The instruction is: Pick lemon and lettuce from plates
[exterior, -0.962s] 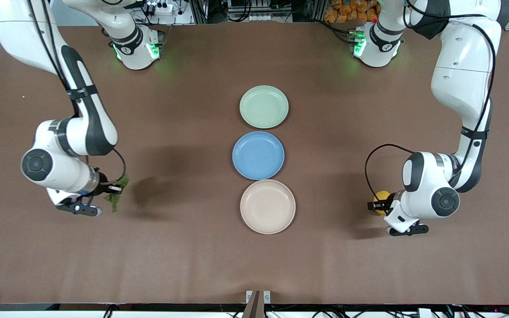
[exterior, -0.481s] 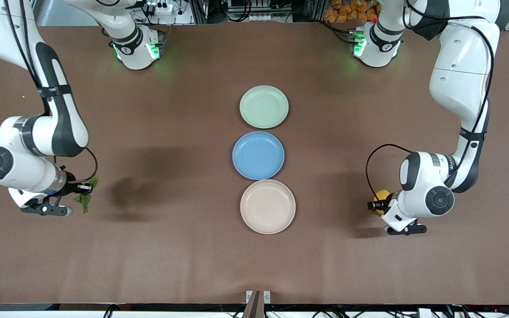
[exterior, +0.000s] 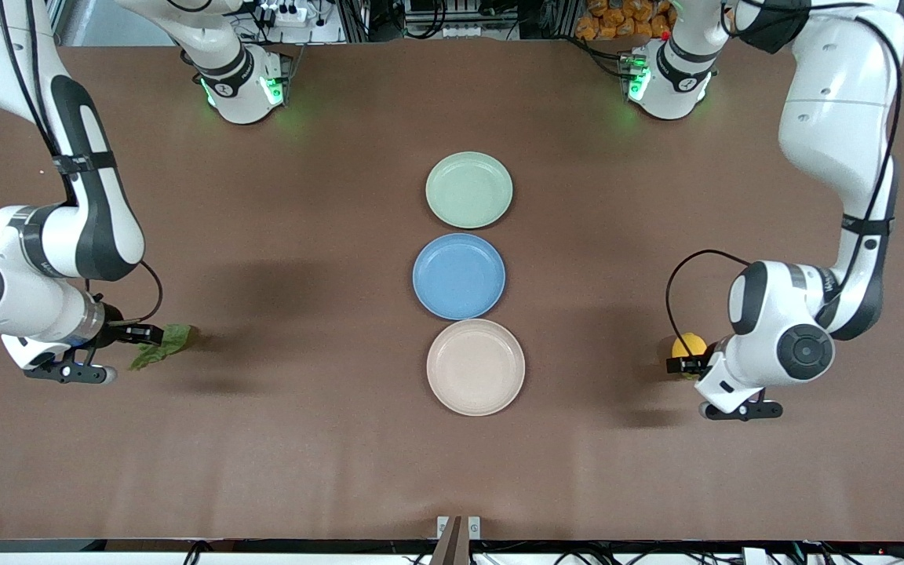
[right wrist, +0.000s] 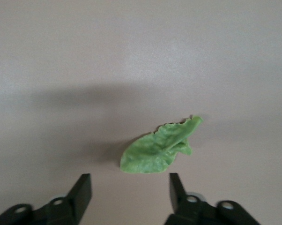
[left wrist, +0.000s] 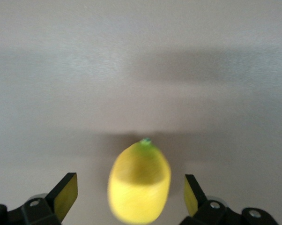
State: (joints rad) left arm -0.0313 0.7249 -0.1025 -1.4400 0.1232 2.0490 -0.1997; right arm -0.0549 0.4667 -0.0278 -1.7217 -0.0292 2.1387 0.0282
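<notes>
The lemon (exterior: pixel 688 344) lies on the brown table toward the left arm's end, off the plates. My left gripper (exterior: pixel 679 364) is open above it, and in the left wrist view the lemon (left wrist: pixel 139 183) sits between the spread fingers with a gap on each side. The lettuce (exterior: pixel 163 345) lies flat on the table toward the right arm's end. My right gripper (exterior: pixel 146 336) is open and empty well above it; in the right wrist view the leaf (right wrist: pixel 157 152) lies just past the fingertips (right wrist: pixel 85 185). The pale green plate (exterior: pixel 468 190) and the beige plate (exterior: pixel 475 366) are empty.
A blue plate (exterior: pixel 458 275), also empty, sits between the two task plates in a row down the table's middle. Both arms reach over the table at its two ends.
My right arm carried the lettuce toward its end of the table and let go; the leaf now lies flat. My left gripper opened off the lemon and shifted slightly toward its end.
</notes>
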